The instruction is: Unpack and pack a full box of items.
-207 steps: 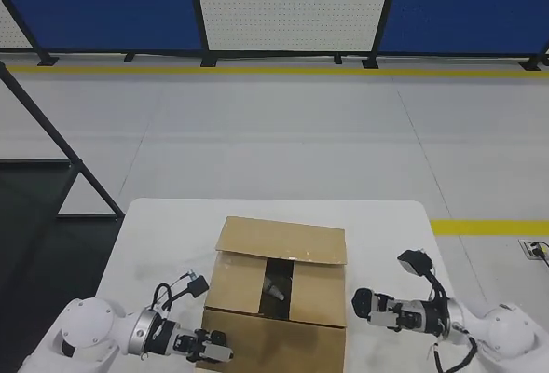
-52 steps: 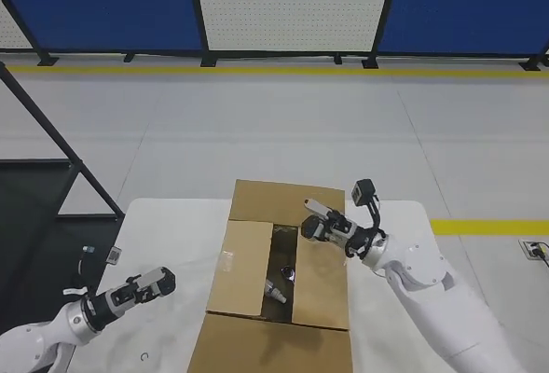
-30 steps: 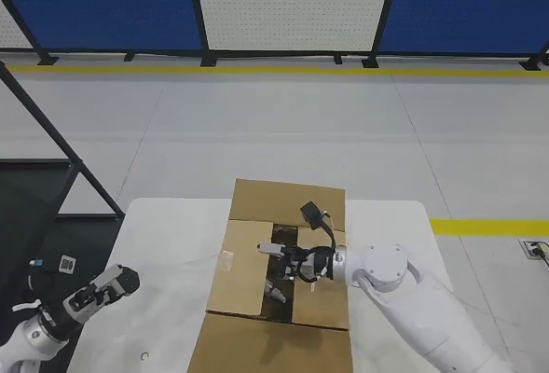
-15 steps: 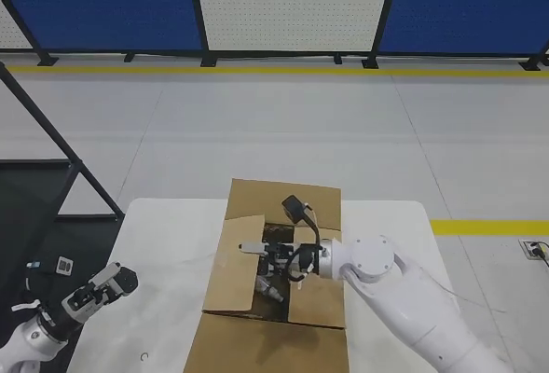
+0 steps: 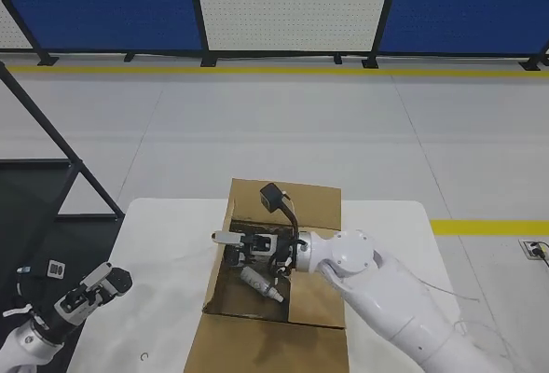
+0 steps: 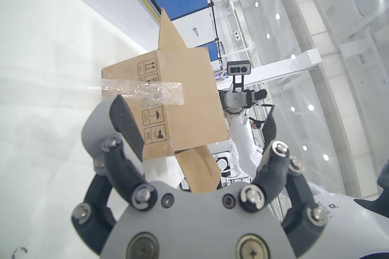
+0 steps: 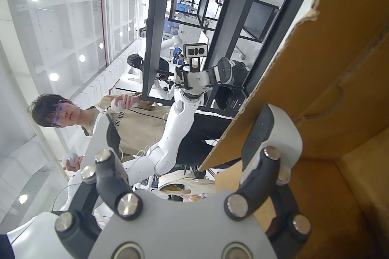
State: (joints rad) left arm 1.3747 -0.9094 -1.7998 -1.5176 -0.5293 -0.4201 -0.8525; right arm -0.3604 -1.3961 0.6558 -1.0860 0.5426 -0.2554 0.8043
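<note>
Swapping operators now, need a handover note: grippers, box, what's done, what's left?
Right gripper: open, fingers astride the box's raised side flap.
Left gripper: open, empty, by the table's left edge, facing the box.
Box sits mid-table; a white bottle-like item lies inside.
Done: end flaps folded out, one side flap up.
Left: open the other side flap, unpack, repack.

— Bright enough?
— Evenly, yes. The ceiling lamps (image 6: 277, 16) flare white in both wrist views, and straight lines bend at the edges.
— Shadows?
— Deep inside the box (image 5: 316, 203); the table (image 6: 45, 135) washes out pale.
</note>
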